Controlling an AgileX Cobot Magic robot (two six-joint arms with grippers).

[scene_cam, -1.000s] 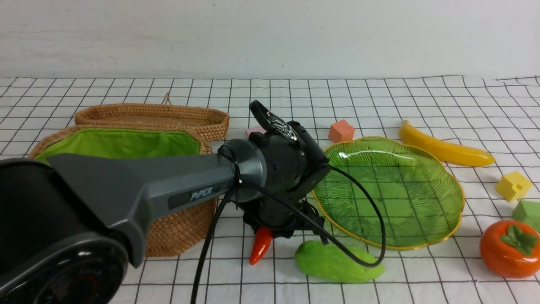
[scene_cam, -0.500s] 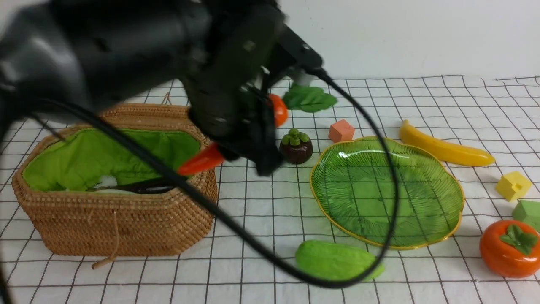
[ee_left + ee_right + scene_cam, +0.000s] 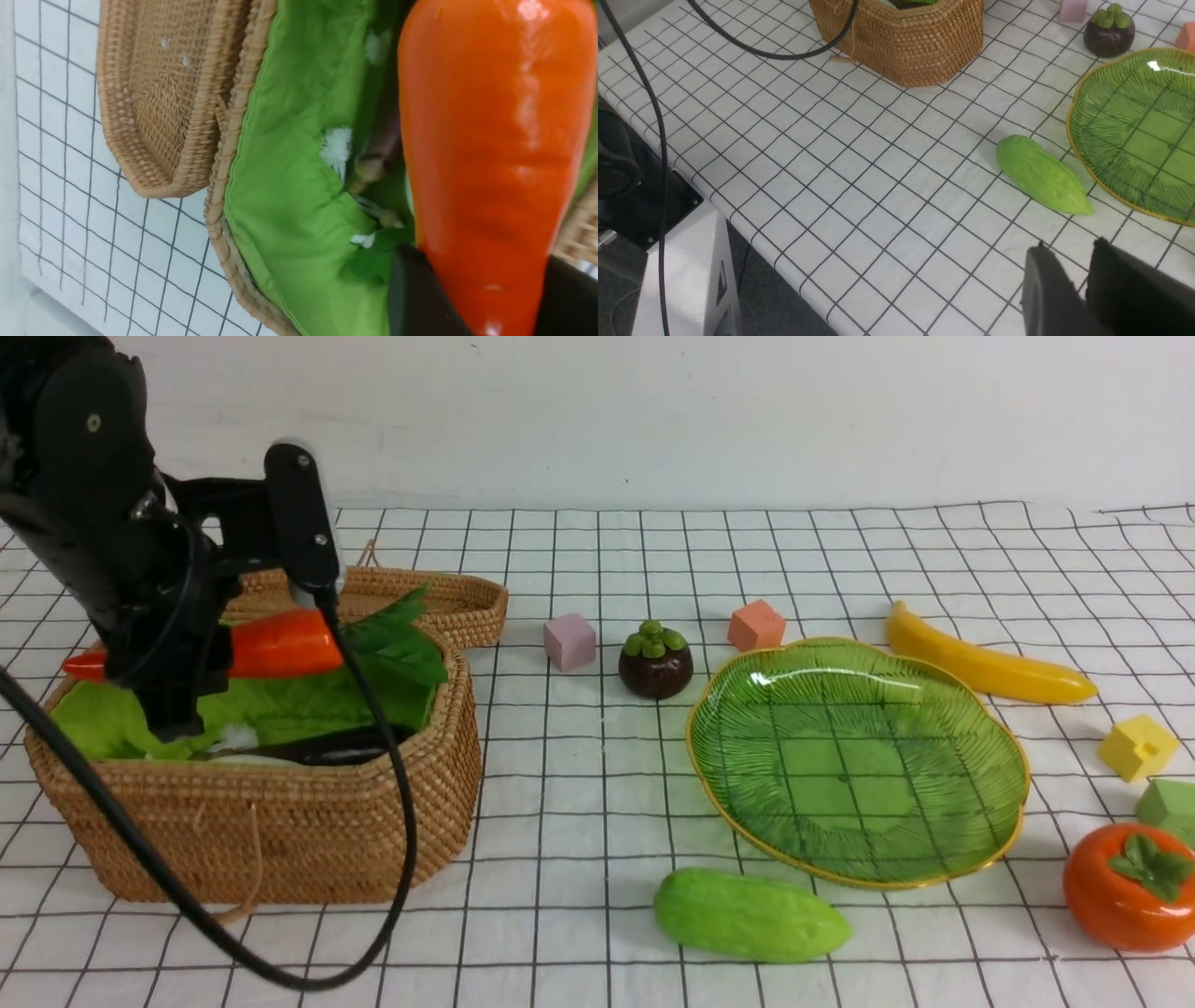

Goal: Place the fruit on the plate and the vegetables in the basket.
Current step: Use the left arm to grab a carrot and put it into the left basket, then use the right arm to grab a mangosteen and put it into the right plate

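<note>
My left gripper (image 3: 173, 700) is shut on the orange carrot (image 3: 280, 644) and holds it lying sideways just above the open wicker basket (image 3: 280, 821). Up close the carrot (image 3: 490, 163) sits between both dark fingers (image 3: 416, 289) over the green lining (image 3: 289, 186). A dark eggplant (image 3: 327, 747) lies in the basket. The cucumber (image 3: 750, 915) lies in front of the empty green plate (image 3: 859, 756). Mangosteen (image 3: 655, 661), banana (image 3: 980, 663) and persimmon (image 3: 1125, 887) rest on the cloth around it. My right gripper (image 3: 1071, 249) hovers narrowly open and empty near the cucumber (image 3: 1041, 175).
The flat wicker lid (image 3: 448, 602) lies behind the basket. Small cubes sit on the cloth: pink (image 3: 569, 641), orange (image 3: 755, 625), yellow (image 3: 1135, 747), green (image 3: 1167, 807). The left arm's cable (image 3: 392, 859) hangs in front of the basket. The table's front edge (image 3: 752, 242) is close.
My left arm lifted the carrot from beside the cucumber and swung it up and left, to above the basket. The mangosteen and pink cube came into view.
</note>
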